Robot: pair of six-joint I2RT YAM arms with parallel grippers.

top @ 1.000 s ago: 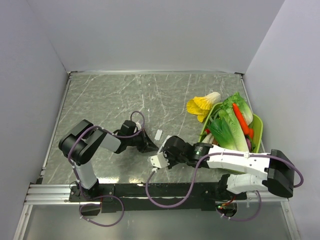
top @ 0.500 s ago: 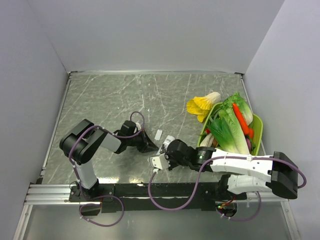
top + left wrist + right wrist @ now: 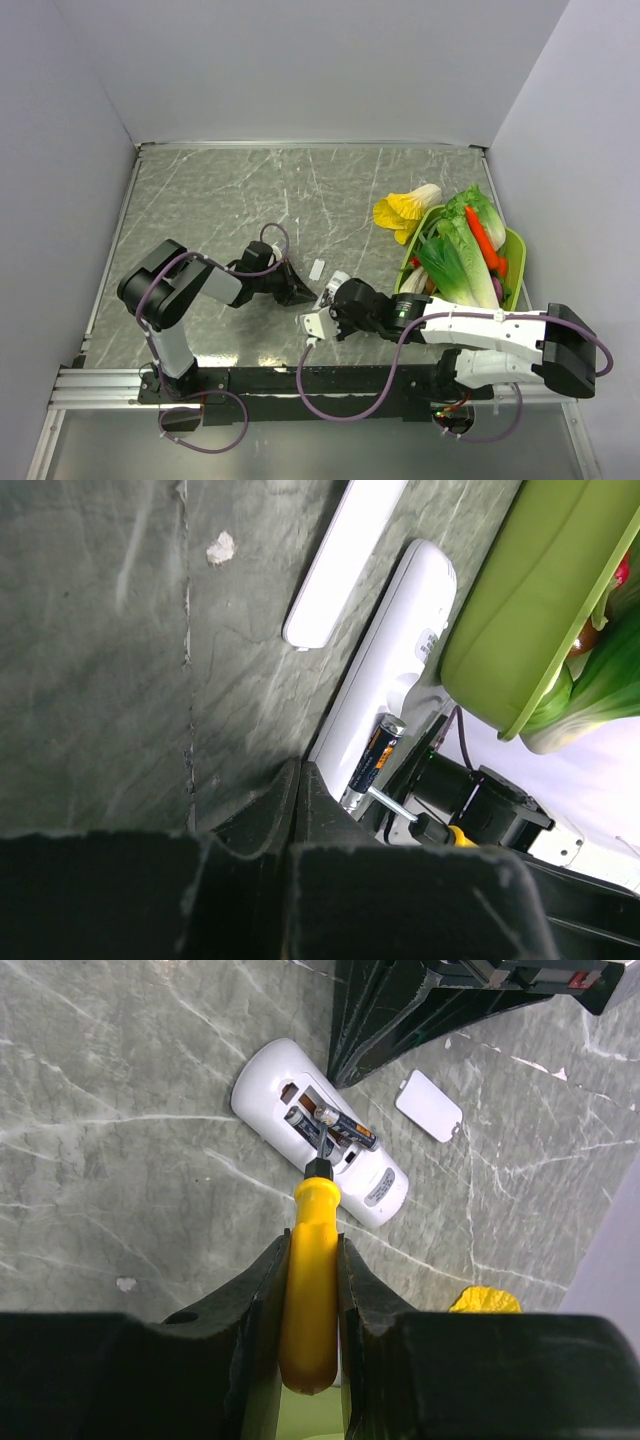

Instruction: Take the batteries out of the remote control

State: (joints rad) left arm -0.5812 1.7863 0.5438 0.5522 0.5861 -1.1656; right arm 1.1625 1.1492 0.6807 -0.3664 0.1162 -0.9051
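Near the table's (image 3: pixel 220 200) near edge, about midway along it, the right gripper (image 3: pixel 312 1260) is closed partway around the yellow handle of a screwdriver-like tool (image 3: pixel 312 1215), whose metal tip rests on a dark battery (image 3: pixel 345 1130) lying in the open recess of the remote control (image 3: pixel 262 1085). Whether a second battery lies beside it cannot be told. Just beyond, the left gripper (image 3: pixel 345 1070) is fully closed on nothing, its tips at the remote control's long side, apparently as a brace. Farther off lies the detached white cover plate (image 3: pixel 428 1106), apart from the remote control, and a green basket (image 3: pixel 515 250) of vegetables stands at the table's right edge. Likely hazards: the tip may skid off the rounded battery and gouge the contacts; a one-sided brace may let the remote control pivot or slide under the levering force; a battery released suddenly by its spring may jump out and roll toward the table's edge
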